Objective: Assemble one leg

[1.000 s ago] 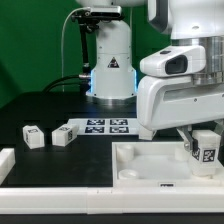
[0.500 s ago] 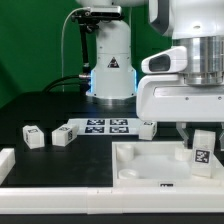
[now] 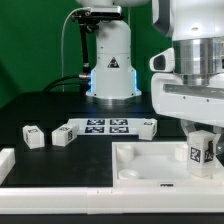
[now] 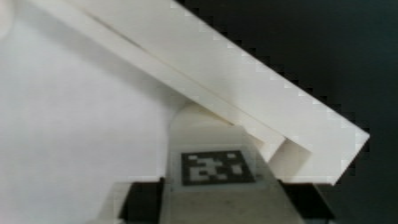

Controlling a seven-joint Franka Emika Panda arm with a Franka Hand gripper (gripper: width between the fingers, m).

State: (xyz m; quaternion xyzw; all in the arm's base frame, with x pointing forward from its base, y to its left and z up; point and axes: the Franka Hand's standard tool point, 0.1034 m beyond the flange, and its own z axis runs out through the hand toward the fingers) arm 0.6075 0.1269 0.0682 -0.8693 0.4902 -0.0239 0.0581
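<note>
A: Colours in the ext. view, pls?

B: Table (image 3: 40, 105) is black, backdrop (image 3: 25, 40) green. Arm (image 3: 195, 95) is white & light grey. Robot base (image 3: 112, 45) at the back is white, w/ a blue glow low down & a black triangle sign.

A: And the parts?

B: All white. Leg (image 3: 203, 150) carries a blk-&-wht square tag; same on the loose legs (image 3: 33, 137). Panel (image 3: 150, 165) is white, w/ a blk-&-wht tag at its near edge. Marker board (image 3: 108, 126) is white w/ two rows of black square tags.

A: Wrist view?

B: Leg (image 4: 217, 165) looks greyish-white there, w/ one blk-&-wht pixel tag. Panel (image 4: 71, 110) is white, w/ black beyond its edge.
</note>
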